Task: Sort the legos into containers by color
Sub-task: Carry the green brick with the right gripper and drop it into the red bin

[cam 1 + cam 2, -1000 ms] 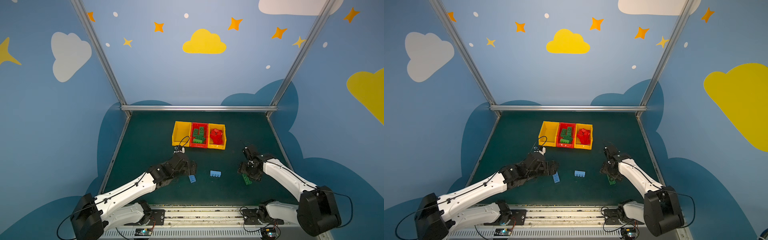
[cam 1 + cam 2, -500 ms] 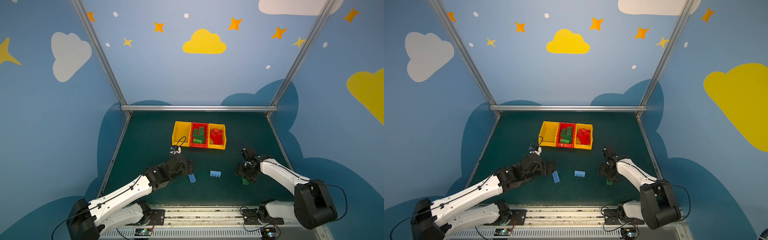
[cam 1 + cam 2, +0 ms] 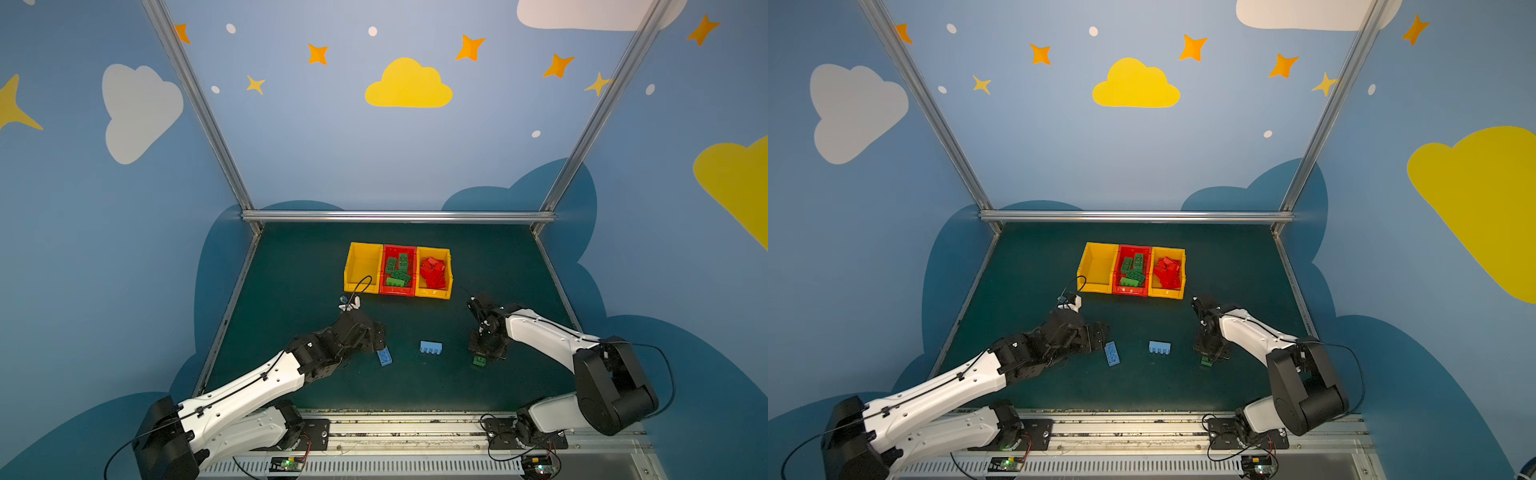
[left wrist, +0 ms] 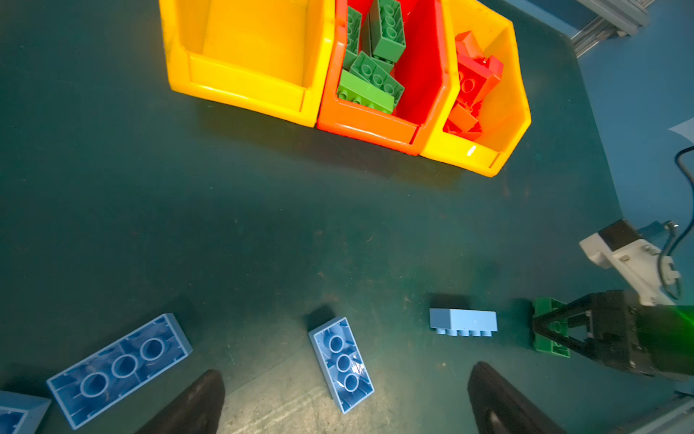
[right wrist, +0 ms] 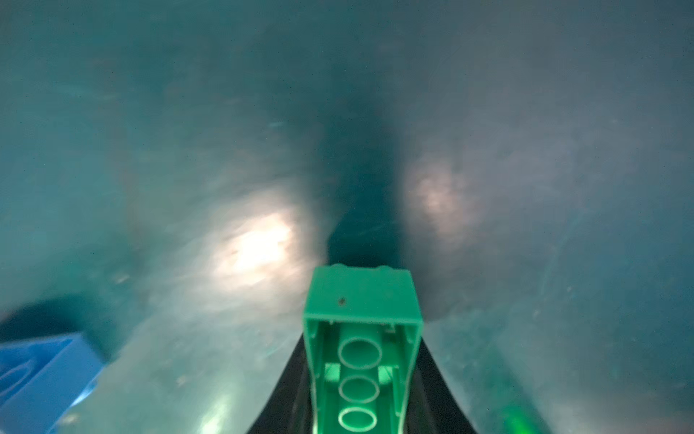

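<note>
My right gripper [image 3: 481, 356] pinches a green lego [image 5: 362, 300] low over the mat [image 3: 415, 388], well apart from the 3 joined bins [image 3: 360, 286]. My left gripper [image 4: 347, 374] stands spread above an upturned blue lego [image 4: 340, 360].

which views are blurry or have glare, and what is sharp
Right wrist view: the dark green table mat is blurred with two pale glare patches, the green studded plastic brick sharp. Left wrist view: crisp, a pale sheen beside the upturned light blue plastic brick. Both top views: sharp.
</note>
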`<move>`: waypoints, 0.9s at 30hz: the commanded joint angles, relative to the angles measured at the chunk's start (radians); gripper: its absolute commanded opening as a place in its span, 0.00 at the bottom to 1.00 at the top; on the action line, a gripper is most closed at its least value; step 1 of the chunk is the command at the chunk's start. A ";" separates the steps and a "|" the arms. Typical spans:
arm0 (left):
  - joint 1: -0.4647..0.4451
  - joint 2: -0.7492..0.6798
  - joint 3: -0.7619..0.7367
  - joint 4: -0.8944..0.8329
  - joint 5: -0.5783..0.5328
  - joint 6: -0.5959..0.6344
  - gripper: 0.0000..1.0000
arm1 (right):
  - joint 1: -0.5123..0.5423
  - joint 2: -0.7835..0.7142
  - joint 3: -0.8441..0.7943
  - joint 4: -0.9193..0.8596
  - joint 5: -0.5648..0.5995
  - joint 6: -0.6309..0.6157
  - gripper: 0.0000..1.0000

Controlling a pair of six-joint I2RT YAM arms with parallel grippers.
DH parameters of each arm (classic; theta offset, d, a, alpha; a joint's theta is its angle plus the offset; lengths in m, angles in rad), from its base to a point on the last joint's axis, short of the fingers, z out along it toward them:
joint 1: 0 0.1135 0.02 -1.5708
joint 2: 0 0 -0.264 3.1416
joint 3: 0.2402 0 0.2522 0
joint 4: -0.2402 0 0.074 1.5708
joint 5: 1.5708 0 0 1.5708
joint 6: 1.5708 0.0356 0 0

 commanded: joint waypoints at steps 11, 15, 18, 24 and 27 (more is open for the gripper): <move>0.084 -0.083 -0.067 -0.020 -0.056 0.004 1.00 | 0.109 0.259 0.670 -0.093 -0.091 -0.103 0.19; 0.139 -0.098 -0.068 -0.043 -0.045 0.019 1.00 | 0.112 0.463 0.949 -0.157 -0.108 -0.167 0.19; 0.187 -0.107 -0.072 -0.050 -0.031 0.031 1.00 | 0.113 0.598 1.131 -0.192 -0.134 -0.196 0.19; 0.283 -0.100 -0.073 -0.051 0.012 0.039 1.00 | 0.113 0.893 1.510 -0.297 -0.211 -0.256 0.22; 0.312 -0.094 -0.071 -0.063 0.009 0.032 1.00 | 0.110 0.994 1.654 -0.330 -0.224 -0.267 0.24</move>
